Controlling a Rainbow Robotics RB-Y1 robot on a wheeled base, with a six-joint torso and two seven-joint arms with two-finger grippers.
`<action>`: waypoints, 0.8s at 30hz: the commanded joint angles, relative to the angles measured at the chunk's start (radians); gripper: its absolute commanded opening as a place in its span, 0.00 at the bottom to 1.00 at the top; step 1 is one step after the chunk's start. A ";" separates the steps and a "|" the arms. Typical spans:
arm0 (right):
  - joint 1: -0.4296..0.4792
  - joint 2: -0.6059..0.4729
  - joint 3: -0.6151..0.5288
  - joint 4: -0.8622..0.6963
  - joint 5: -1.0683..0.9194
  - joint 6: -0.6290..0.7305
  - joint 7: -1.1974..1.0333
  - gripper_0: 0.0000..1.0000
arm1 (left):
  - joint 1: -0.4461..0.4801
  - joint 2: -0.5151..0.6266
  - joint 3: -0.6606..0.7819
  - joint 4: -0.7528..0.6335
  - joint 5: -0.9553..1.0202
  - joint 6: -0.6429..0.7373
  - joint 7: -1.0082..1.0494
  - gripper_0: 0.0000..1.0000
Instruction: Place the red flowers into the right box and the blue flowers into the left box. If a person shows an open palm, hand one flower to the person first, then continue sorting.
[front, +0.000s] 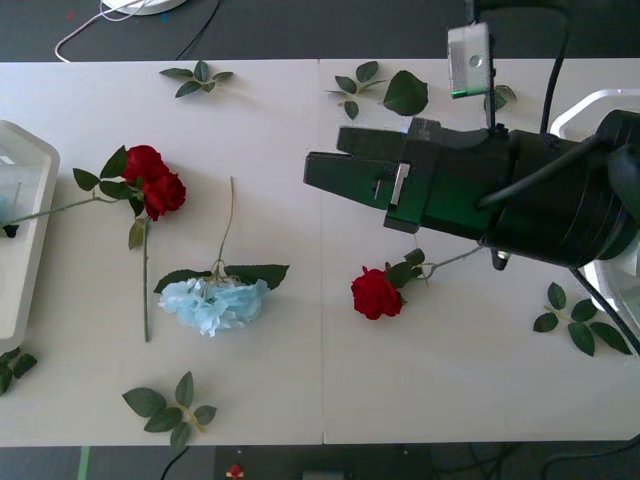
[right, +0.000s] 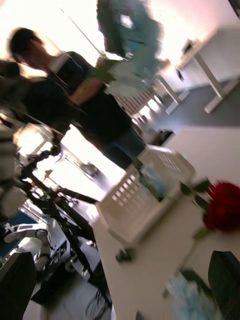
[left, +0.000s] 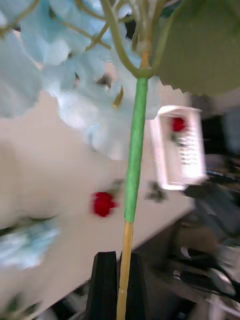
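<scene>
Pinching a blue flower (left: 75, 75) by its stem (head up, ready for the left box (front: 22, 230)), the left claw (left: 120, 285) is clamped; the right claw (front: 330, 172) hovers over the desk (front: 300, 400), whether spread or pressed together I cannot tell.

On the white table (front: 300, 120) we see two red flowers (front: 152, 180) left of centre, a third red flower (front: 376, 294), one blue flower (front: 214, 304), loose leaf sprigs (front: 170, 408), and the left box (front: 22, 240) at its left edge.

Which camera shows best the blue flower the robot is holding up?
The left wrist view: the held blue flower looms close above the left gripper, which pinches its stem. The right wrist view shows it blurred, farther off. The front view shows another blue flower on the table.
</scene>
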 joint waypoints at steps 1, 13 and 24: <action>-0.044 -0.039 -0.057 -0.022 0.130 0.088 -0.182 1.00 | 0.052 0.150 -0.019 0.106 -0.062 0.006 -0.040 0.00; -0.217 -0.015 -0.026 0.013 0.659 0.557 -0.802 1.00 | 0.354 0.193 0.007 0.387 -0.225 -0.183 -0.253 0.00; -0.352 -0.005 0.158 0.345 1.008 0.631 -0.952 1.00 | 0.357 0.164 -0.033 0.666 -0.263 -0.258 -0.604 0.00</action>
